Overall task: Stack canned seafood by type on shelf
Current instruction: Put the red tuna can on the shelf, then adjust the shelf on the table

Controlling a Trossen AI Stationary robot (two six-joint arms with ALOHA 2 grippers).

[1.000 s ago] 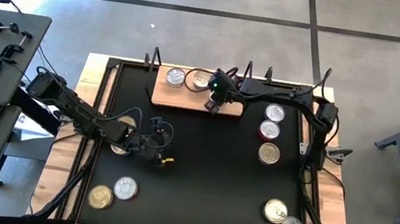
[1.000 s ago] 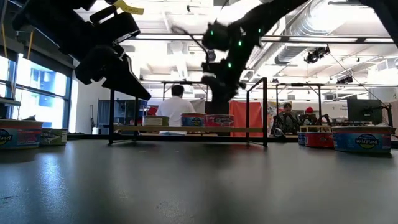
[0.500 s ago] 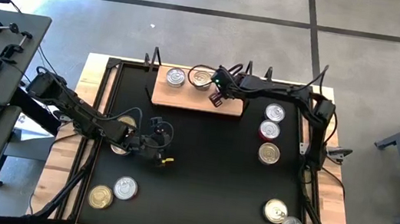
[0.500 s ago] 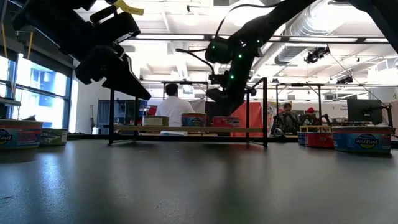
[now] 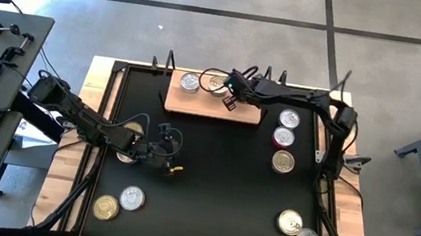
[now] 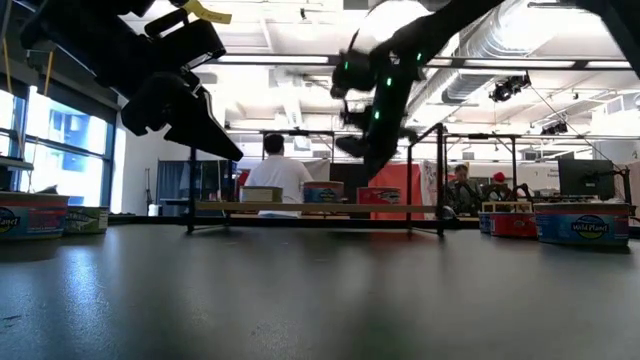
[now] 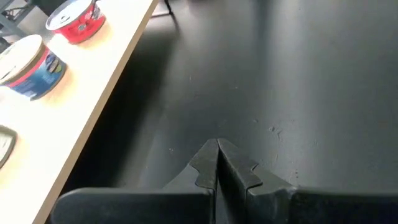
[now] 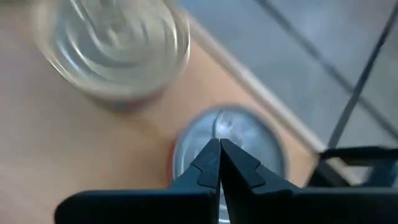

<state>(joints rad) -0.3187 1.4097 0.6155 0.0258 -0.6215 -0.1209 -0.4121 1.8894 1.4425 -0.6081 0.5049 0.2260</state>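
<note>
Clearly, "Wild Planet" is read on a tin (image 6: 583,224) at 3 o'clock. Both end effectors, left (image 5: 172,168) and right (image 5: 228,104), are closed, empty. Two tins (image 5: 190,83) are seen on the shelf (image 5: 213,108) at 12 o'clock.

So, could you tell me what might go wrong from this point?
The shelf looks to have slid right since a second ago, so further contact from the right pincer could push it more. That pincer, shut and empty, hangs just above two cans on the board and could knock them. The left pincer waits shut over the table.
</note>
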